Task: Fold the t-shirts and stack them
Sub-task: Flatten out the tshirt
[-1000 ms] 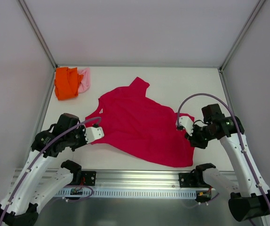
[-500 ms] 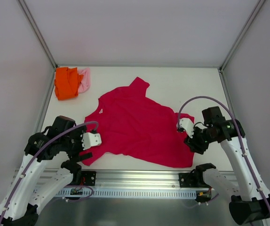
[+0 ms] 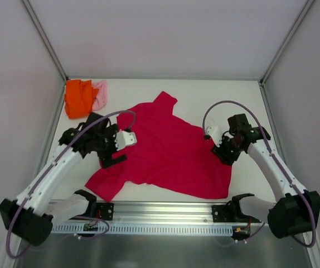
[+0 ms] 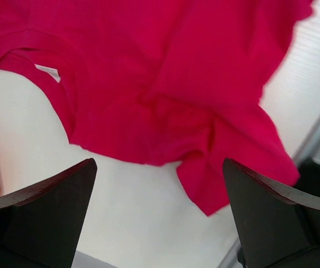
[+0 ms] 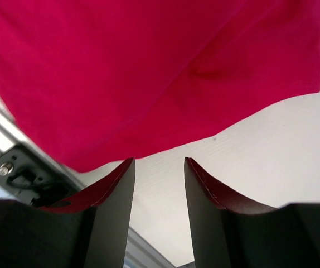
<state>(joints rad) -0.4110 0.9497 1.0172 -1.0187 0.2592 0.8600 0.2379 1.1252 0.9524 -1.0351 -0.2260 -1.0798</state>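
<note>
The crimson-red t-shirt [image 3: 165, 151] lies spread and creased across the middle of the white table, with its collar toward the left. My left gripper [image 3: 115, 152] hovers over the shirt's left part, open wide and empty. In the left wrist view the red shirt [image 4: 165, 84] fills the top, and bare table shows between the left gripper's [image 4: 159, 167] fingers. My right gripper [image 3: 222, 152] stands at the shirt's right edge, partly open and holding nothing. The right wrist view shows the red shirt [image 5: 149, 67] ahead of the right gripper [image 5: 159, 162]. The orange t-shirt [image 3: 77, 98] and a pale pink t-shirt [image 3: 100, 94] lie bunched at the far left corner.
A metal rail [image 3: 160, 215] with the arm bases runs along the near table edge, and also shows as the rail [image 5: 9, 167] in the right wrist view. White walls and slanted frame posts [image 3: 45, 42] close in the table on three sides.
Both grippers opened and let go of the red shirt. The left one first dragged the shirt's left corner toward the front, then moved away over the shirt. The right one shifted slightly farther back.
</note>
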